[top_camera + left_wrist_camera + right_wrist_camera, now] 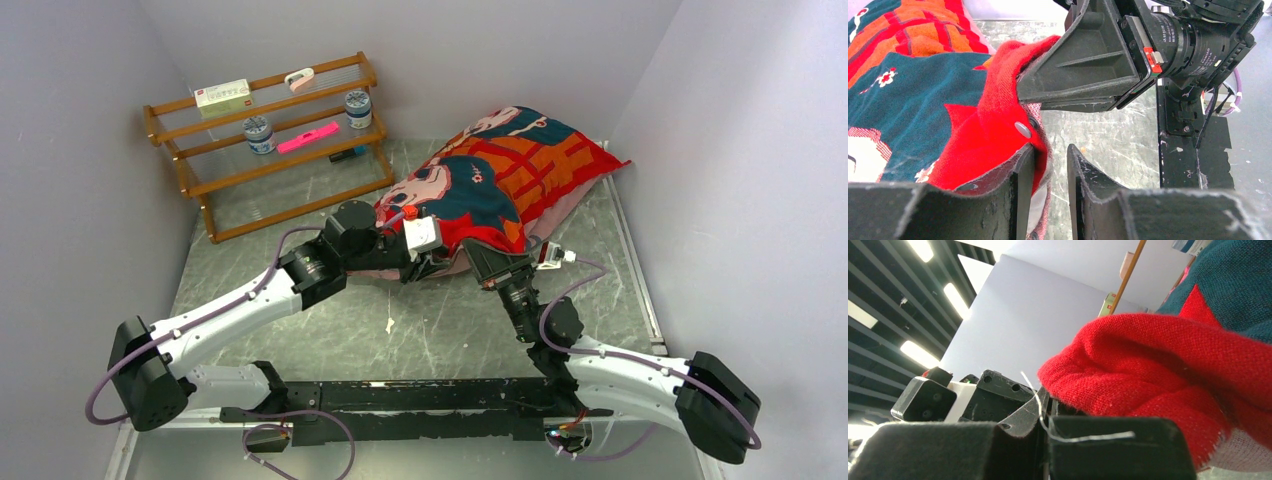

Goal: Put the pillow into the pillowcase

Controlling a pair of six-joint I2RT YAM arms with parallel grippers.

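A: Entry one, the pillowcase; location?

B: Lies at the back right of the table; bulges plump; shows red cloth, an orange grid and teal-haired cartoon faces; turns a paler pink reverse out along the near edge.

A: The pillow?

B: Hidden; cannot tell it from the pale lining.

A: Entry two, left gripper; jaws?

B: Stand parted; leave a gap open down to the table; touch the red hem, with its metal snap, at one finger only; pinch nothing between the two.

A: Entry three, right gripper; jaws?

B: Closed tight on the hem of the pillowcase; hold that hem lifted off the table; carry a red fold bulging over the fingertips; bear a loose white thread across one finger.

A: Relation of the two?

B: Just beside each other at the near left corner of the pillowcase; right gripper above, left gripper below.

A: Sundries?

B: Wooden rack at the back left, well apart from the pillowcase; holds two jars, a pink item and a flat box on the top shelf.
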